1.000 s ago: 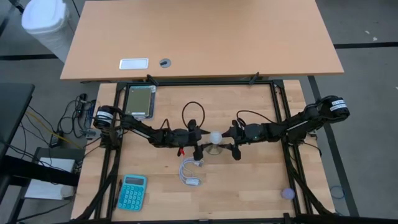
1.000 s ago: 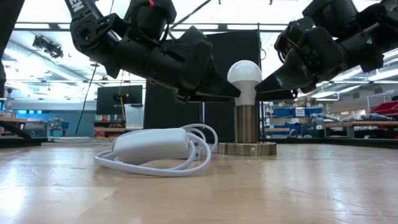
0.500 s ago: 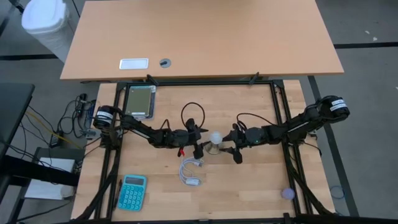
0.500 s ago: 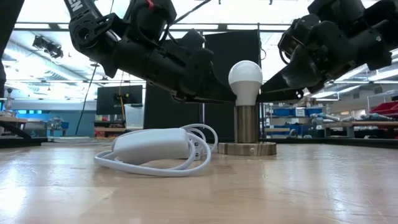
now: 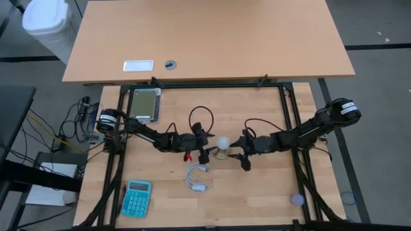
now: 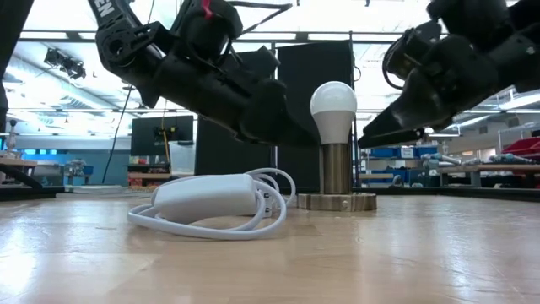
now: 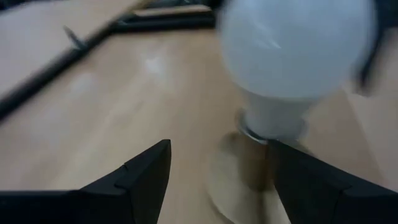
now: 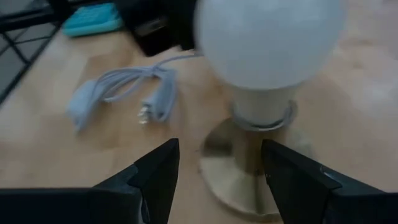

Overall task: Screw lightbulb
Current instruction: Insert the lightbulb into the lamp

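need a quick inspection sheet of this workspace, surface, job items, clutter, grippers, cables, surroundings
surface: light wooden table inside a black frame.
job's things: white lightbulb upright in a metal socket on a round base.
clutter: teal calculator at the near left; grey tray at the far left; small purple disc at the near right.
grippers: left gripper open just left of the bulb and socket; right gripper open, facing it from the other side, clear of the bulb.
cables: white cord with switch box coiled beside the socket.
surroundings: a second desk beyond the table; white bin.
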